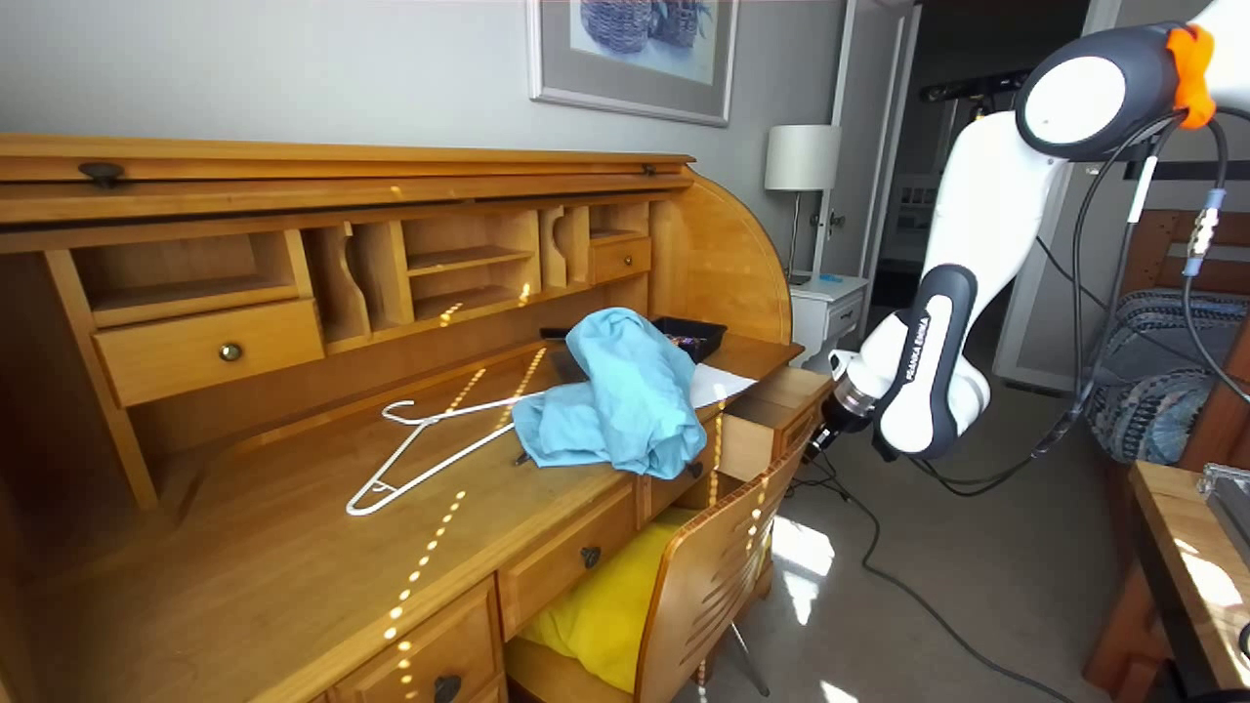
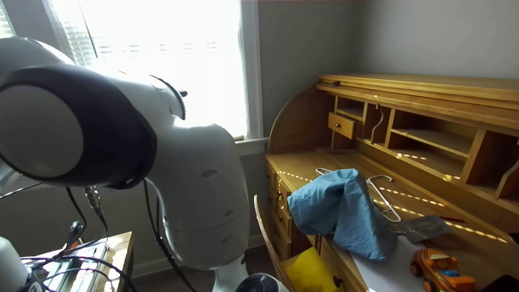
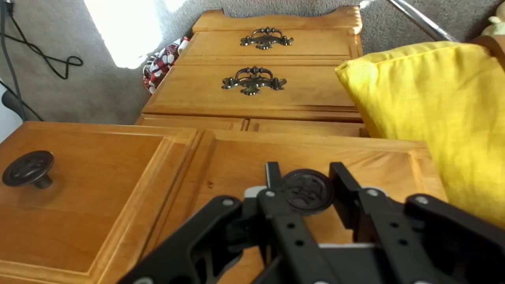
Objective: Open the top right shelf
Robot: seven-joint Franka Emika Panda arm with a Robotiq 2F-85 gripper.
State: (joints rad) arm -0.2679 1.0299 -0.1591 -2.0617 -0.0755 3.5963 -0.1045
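Wrist view: knobbed wood panel (image 3: 86, 205) at left, can't tell if separate from the drawer beside it. Upper middle, metal-handled drawers (image 3: 315, 88). Lower middle, top right drawer (image 3: 244, 165), front toward camera; pincer (image 3: 305, 169) is grasping its dark round knob (image 3: 307, 191), one finger on each side. At right, yellow cushion (image 3: 434, 118).

Exterior view: rolltop desk (image 1: 244, 566) takes up left and middle, small knobbed drawer (image 1: 176, 351) at left. There, white hanger (image 1: 426, 422) lies mid-frame, right end hidden by light blue cloth (image 1: 635, 391), which drapes over the front edge. Below, chair (image 1: 698, 586) with yellow cushion on it. Right of center, top right drawer juts out past the desk edge, chair overlapping its lower part; pincer at its front. Higher up, white lamp (image 1: 803, 156) on white nightstand (image 1: 818, 291). Robot arm (image 1: 991, 205) upper right, bed (image 1: 1143, 391) far right.
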